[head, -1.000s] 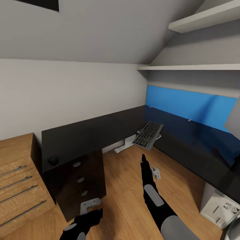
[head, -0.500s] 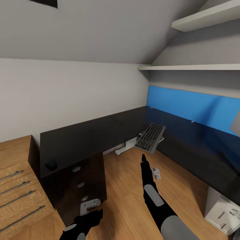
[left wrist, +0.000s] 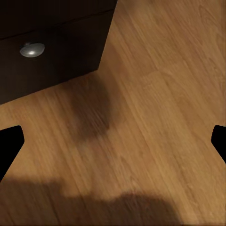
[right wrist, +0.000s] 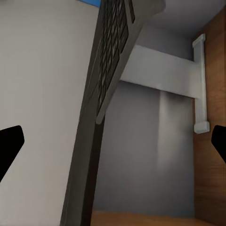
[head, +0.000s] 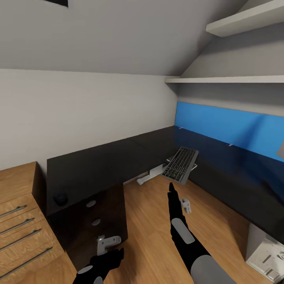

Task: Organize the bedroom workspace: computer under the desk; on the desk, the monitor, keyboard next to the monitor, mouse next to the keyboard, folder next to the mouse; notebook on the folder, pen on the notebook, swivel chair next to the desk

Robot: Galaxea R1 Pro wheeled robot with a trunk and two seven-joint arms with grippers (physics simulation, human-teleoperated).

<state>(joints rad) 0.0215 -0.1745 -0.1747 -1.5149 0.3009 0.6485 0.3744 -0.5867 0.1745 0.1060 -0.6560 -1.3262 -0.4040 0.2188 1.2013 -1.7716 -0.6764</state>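
Observation:
A dark keyboard (head: 180,165) lies tilted over the inner edge of the black L-shaped desk (head: 102,159), partly overhanging the floor. My right gripper (head: 171,188) reaches forward just short of it, open and empty; in the right wrist view the keyboard (right wrist: 113,52) juts out from the desk edge ahead of the gripper (right wrist: 113,146). A black mouse (head: 60,198) sits on the desk's left end. The white computer (head: 269,258) stands on the floor under the desk's right wing. My left gripper (head: 105,258) hangs low and open over the wood floor (left wrist: 141,117).
A dark drawer unit (head: 94,223) with round knobs (left wrist: 31,49) stands under the desk's left end, close to my left gripper. A wooden dresser (head: 21,225) is at the far left. A blue panel (head: 228,128) and shelves (head: 232,79) back the desk. White desk legs (right wrist: 200,84) stand beneath.
The whole view has shifted a little, so the desk, keyboard and computer sit further right in the picture. Both arms hold the same pose and nothing was grasped.

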